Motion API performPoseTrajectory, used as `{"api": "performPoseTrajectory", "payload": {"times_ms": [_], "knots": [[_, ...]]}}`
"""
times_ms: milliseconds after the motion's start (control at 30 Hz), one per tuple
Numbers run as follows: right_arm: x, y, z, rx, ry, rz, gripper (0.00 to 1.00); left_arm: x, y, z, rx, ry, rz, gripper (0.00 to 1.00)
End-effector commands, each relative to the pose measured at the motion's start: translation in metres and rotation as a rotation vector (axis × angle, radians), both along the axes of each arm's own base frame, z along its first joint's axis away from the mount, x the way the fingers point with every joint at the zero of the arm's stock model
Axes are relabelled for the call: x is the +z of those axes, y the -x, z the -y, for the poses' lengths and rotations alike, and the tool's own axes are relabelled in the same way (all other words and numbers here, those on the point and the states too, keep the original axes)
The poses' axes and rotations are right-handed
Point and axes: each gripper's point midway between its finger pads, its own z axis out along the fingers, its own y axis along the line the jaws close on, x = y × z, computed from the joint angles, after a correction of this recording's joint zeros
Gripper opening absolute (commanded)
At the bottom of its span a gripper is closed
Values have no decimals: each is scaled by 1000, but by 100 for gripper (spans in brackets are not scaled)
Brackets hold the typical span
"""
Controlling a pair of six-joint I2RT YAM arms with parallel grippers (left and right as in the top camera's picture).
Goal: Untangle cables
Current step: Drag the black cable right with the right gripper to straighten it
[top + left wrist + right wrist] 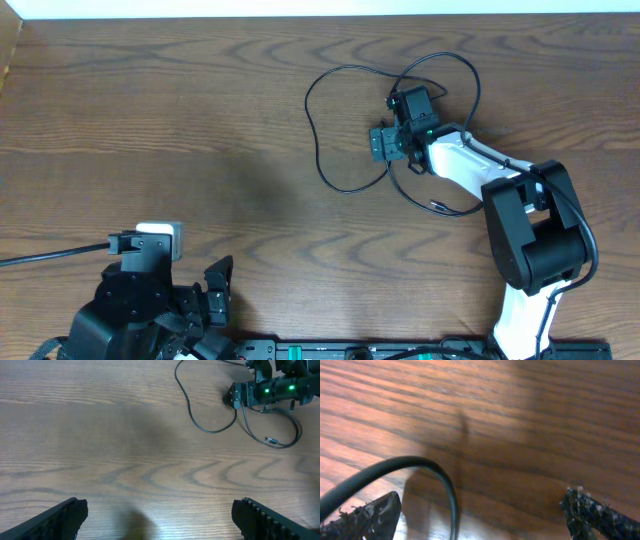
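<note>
closest in, the left gripper [159, 510] sits at the bottom left of the overhead view. fingers are spread wide with only bare wooden table [150, 120] between them, so it's holding nothing, and it's well apart from the action.

further up, the right gripper [383, 143] is in the upper middle of the overhead frame, right in among the loops of the black cable [410, 460]. its wrist view shows the fingers [365, 520] wide apart too. an arc of the cable passes between them, closer to the one at lower left, and it isn't pinched. can't tell if it actually touches that finger.

the cable sprawls in loose loops over the upper middle of the table and crosses itself near the gripper. a small plug end [436, 206] lies at the lower right of the loops. i can't pick out a white cord anywhere.

handling-wise, my guess is it's thin, light and floppy, keeps a bit of curl, and has a slick jacket that'll slide through a loose pinch. i'd grab a free stretch beside a crossing, or right behind the plug since that's likely the stiffest bit. then drag slow so the loops don't cinch.
</note>
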Motion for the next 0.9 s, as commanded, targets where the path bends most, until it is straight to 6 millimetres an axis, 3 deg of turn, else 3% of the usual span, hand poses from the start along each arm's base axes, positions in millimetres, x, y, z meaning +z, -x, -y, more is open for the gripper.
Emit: {"api": "performPoseTrajectory", "payload": {"times_ms": [0,67,133,233,267,300,467,567,733,867], "knots": [[-23,8,-3,16,-24,-63,99,0,1,2,5,17,-8,98],[-24,7,-3,16,-25,-62,90,0,0,2,5,17,-7,98],[-23,6,-5,20,-33,-57,74,0,0,2,5,17,-8,98],[-22,9,-12,43,-72,-74,27,0,0,2,4,17,-8,98],[-22,10,-14,50,-86,-80,6,0,0,2,4,17,-8,98],[-20,13,-18,65,-113,-96,1,0,0,2,4,17,-8,98],[4,15,-21,86,-134,-112,1,0,0,2,4,17,-8,98],[40,16,-21,141,-112,-77,1,0,0,2,4,17,-8,98],[129,8,-12,157,-76,83,1,0,1,2,4,16,-8,98],[220,2,8,108,-36,277,1,0,1,1,4,15,-10,98]]}}
